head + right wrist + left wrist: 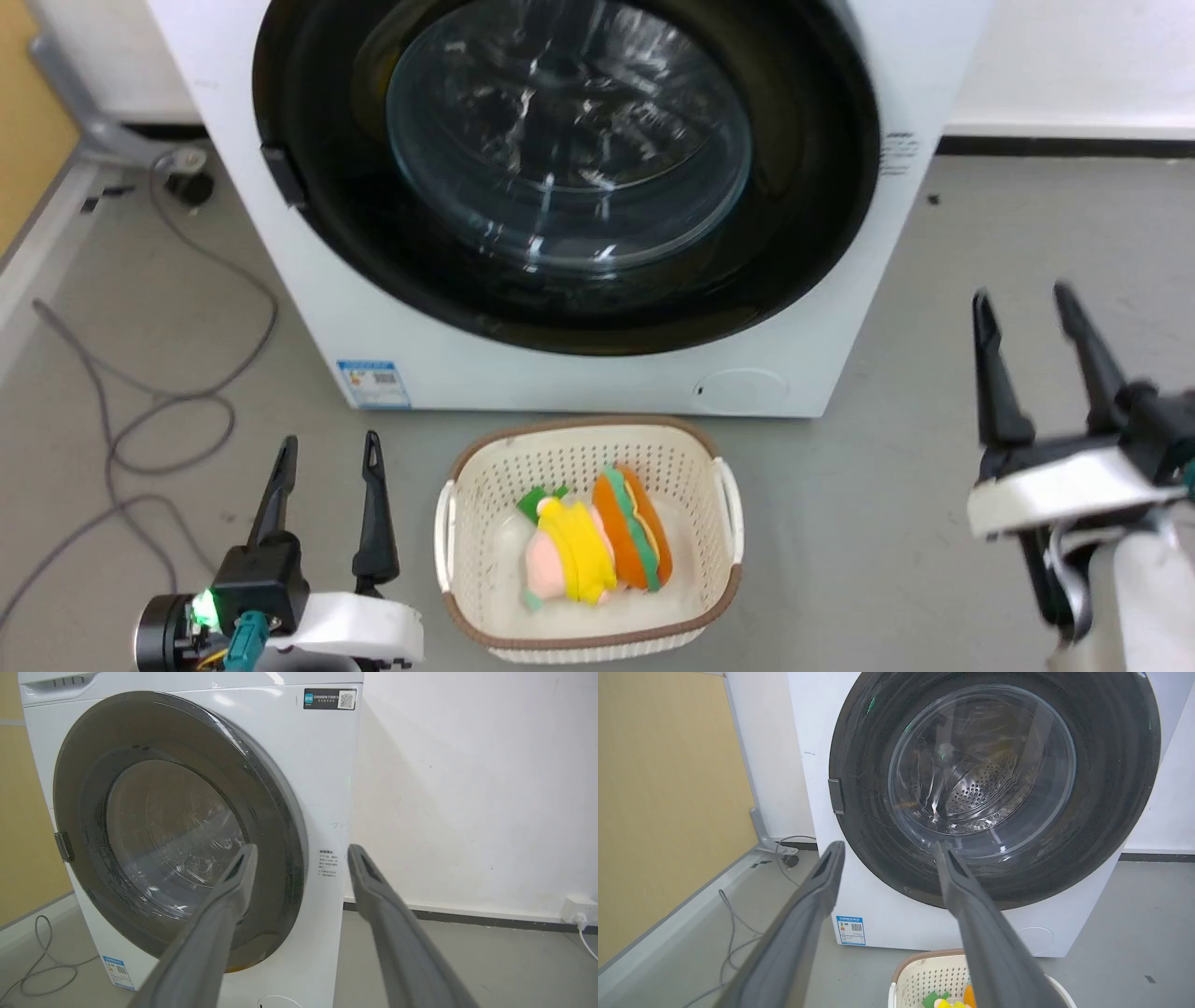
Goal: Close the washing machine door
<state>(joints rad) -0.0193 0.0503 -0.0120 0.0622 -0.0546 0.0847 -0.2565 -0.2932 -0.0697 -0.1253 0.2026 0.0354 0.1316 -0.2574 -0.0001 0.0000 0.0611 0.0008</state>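
cream basket (724, 504) with plush toys (597, 546), grey cables (140, 411)

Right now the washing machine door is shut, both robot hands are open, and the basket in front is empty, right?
Not quite. The basket is not empty: the head view shows colourful soft toys lying in it. The rest holds: the washing machine door looks shut, and the left gripper and right gripper are both open.

Top of washing machine door (569, 140) past head view's edge
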